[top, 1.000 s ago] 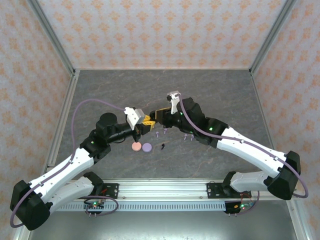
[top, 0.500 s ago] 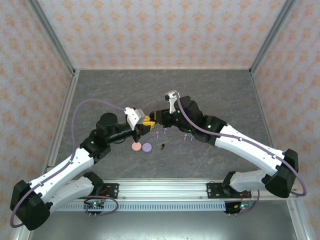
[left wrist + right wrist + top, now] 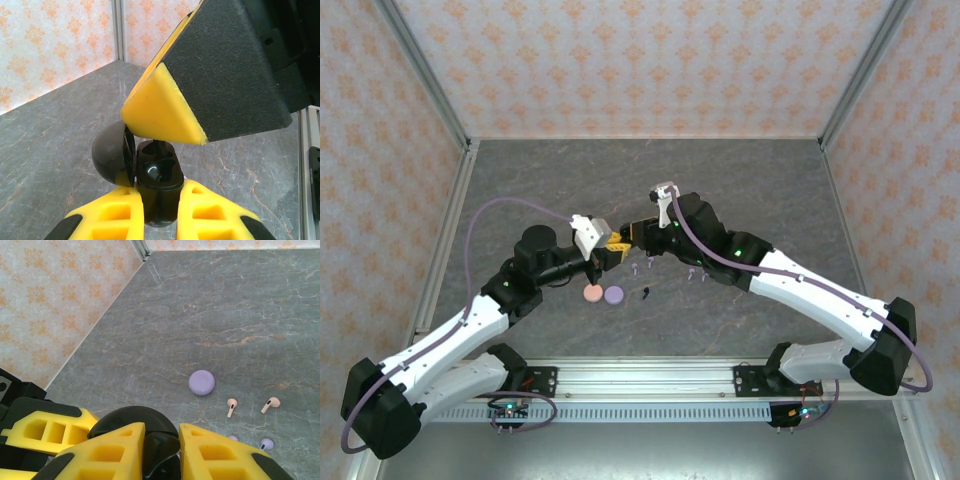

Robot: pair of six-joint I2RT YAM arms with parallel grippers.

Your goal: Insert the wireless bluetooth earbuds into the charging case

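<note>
My left gripper (image 3: 159, 191) is shut on the black charging case (image 3: 156, 200), which stands upright with its lid (image 3: 111, 154) swung open to the left. My right gripper (image 3: 161, 434) is part open around a black earbud (image 3: 161, 452) right above the case's open top. The earbud's stem (image 3: 160, 146) reaches into the far socket. In the top view the two grippers meet tip to tip, left gripper (image 3: 612, 247) against right gripper (image 3: 633, 236). Loose on the table lie another black earbud (image 3: 646, 293), purple earbuds (image 3: 636, 268) and pink earbuds (image 3: 231, 406).
A round pink disc (image 3: 591, 293) and a round purple disc (image 3: 613, 295) lie just in front of the left gripper. Two more purple earbuds (image 3: 698, 273) sit under the right forearm. Patterned walls enclose the grey marbled table (image 3: 520, 180) on three sides.
The right wrist has shifted slightly down toward the case compared with a second ago. The left arm and the loose objects have stayed put.
</note>
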